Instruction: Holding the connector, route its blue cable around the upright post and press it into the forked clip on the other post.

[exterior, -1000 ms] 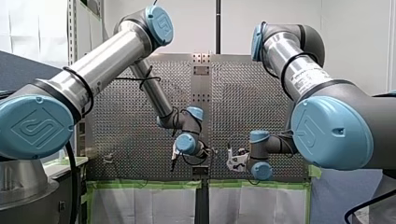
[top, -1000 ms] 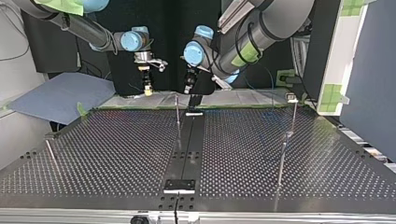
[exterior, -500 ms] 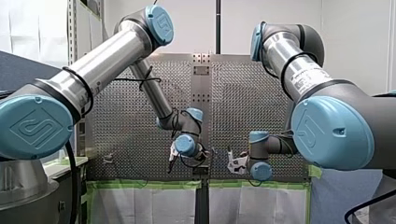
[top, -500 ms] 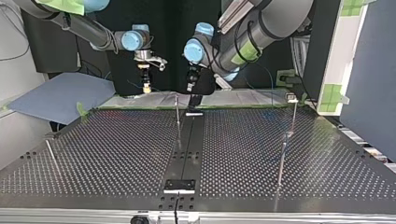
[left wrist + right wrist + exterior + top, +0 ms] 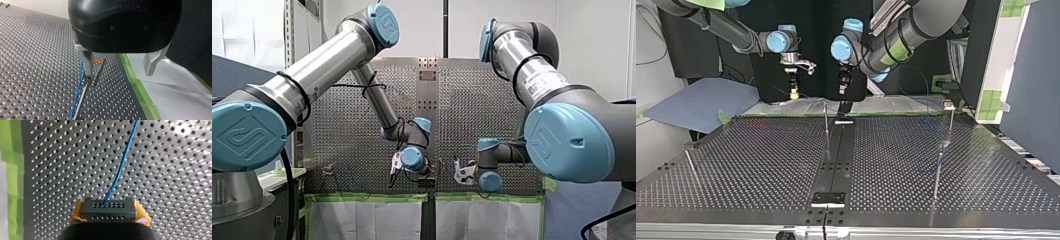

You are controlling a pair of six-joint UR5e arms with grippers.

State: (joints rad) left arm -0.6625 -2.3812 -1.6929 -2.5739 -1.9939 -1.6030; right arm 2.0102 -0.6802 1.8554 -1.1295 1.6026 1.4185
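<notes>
In the right wrist view my right gripper (image 5: pixel 108 218) is shut on a black connector (image 5: pixel 108 208), held between yellow pads (image 5: pixel 141 216). A blue cable (image 5: pixel 122 162) runs from the connector out over the perforated plate. In the left wrist view my left gripper (image 5: pixel 118 73) is open, its metal fingers (image 5: pixel 87 62) wide apart with nothing between them. A thin upright post (image 5: pixel 86 92) with a forked top stands under one finger, and the blue cable (image 5: pixel 77 92) runs beside it. In the top view my right gripper (image 5: pixel 794 93) and my left gripper (image 5: pixel 841 89) hang over the table's far edge.
A thin post (image 5: pixel 826 120) stands by the black centre strip (image 5: pixel 836 165). Another post (image 5: pixel 950 122) stands at the top view's right, and a rod (image 5: pixel 690 165) leans at its left. Green tape (image 5: pixel 140 92) and white sheeting (image 5: pixel 175 90) border the plate.
My left gripper has shifted a little leftward and lower in the front view. My right gripper has edged slightly left there, still holding the connector.
</notes>
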